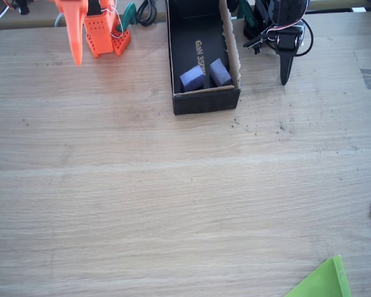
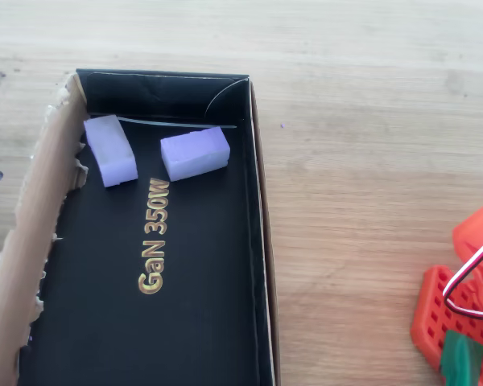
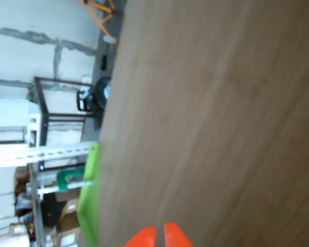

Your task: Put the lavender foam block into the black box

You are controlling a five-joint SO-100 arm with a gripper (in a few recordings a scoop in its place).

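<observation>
Lavender foam block point(image 2: 110, 149) boxed, far from fingers point(image 3: 144, 237)

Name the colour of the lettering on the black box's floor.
Gold lettering on the black box; clearest in the overhead view.

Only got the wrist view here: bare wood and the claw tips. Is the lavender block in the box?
Observer: Yes. The lavender foam block lies on the floor of the black box, close to its end wall.
Operator: Alone in there?
Observer: No. A purple block lies beside it at the same end, with a gap between them.
Operator: Where's the claw relative to the box?
Observer: In the fixed view the claw points down over the table, to the left of the box and clear of it.
</observation>
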